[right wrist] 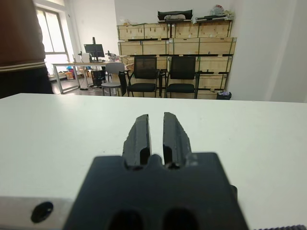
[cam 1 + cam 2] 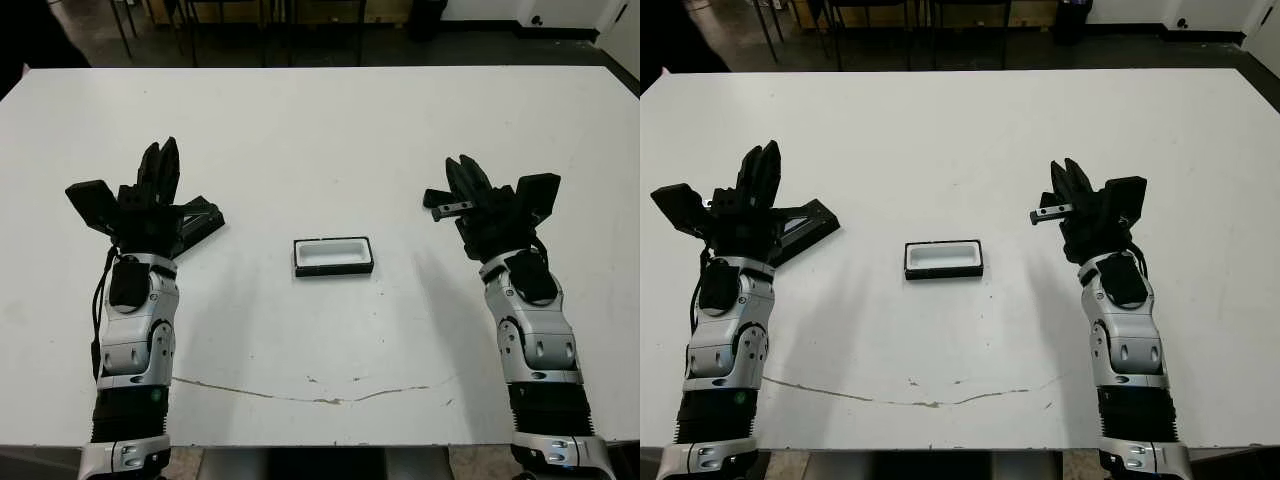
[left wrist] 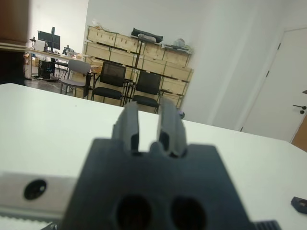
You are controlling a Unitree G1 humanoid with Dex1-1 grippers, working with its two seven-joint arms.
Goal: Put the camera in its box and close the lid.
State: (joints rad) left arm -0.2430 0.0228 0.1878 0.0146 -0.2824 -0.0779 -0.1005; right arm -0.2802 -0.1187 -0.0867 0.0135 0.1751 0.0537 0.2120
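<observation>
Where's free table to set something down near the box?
Free: the wide far half of the table beyond the box, and the near strip in front of it. Tighter: between box and lid by the left gripper.

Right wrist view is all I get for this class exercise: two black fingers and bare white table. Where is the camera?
Observer: The camera lies just beside the right gripper, on its side toward the box.
Operator: Is that box ready?
Observer: It sits open between the two grippers, with nothing on its white lining.
Operator: And the lid?
Observer: The lid lies flat by the left gripper.
</observation>
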